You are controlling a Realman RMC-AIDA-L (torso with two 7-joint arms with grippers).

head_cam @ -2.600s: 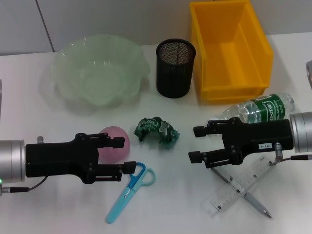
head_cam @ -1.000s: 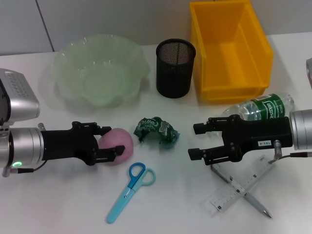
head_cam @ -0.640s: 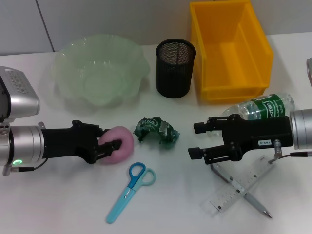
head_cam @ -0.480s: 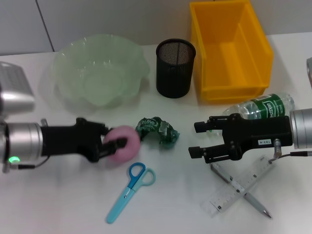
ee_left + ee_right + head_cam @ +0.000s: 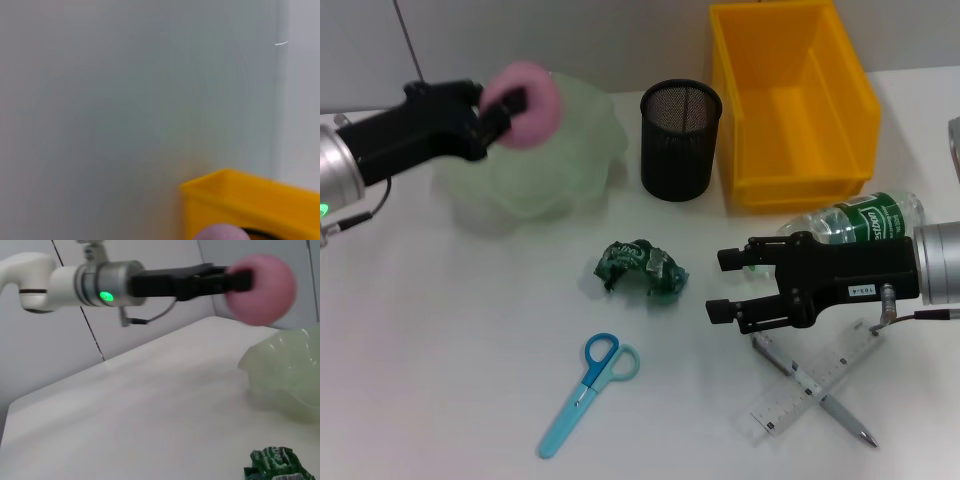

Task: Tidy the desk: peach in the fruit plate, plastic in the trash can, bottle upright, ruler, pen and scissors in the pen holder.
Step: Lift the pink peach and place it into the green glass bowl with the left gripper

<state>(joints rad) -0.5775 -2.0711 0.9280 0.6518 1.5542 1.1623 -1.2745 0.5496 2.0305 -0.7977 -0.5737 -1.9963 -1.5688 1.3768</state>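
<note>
We see the left gripper (image 5: 505, 105) clamped on the pink peach (image 5: 525, 90), held in the air above the pale green fruit plate (image 5: 565, 160). The right gripper (image 5: 730, 285) hangs with fingers apart just beside the lying bottle (image 5: 860, 222), near the crumpled plastic (image 5: 640, 268).

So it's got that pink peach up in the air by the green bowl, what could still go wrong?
The left gripper holds the peach high above the fruit plate, so a release from there could make it bounce or roll out. The plate looks light and might shift. Meanwhile the right gripper waits open beside the lying bottle, which could roll if nudged.
</note>
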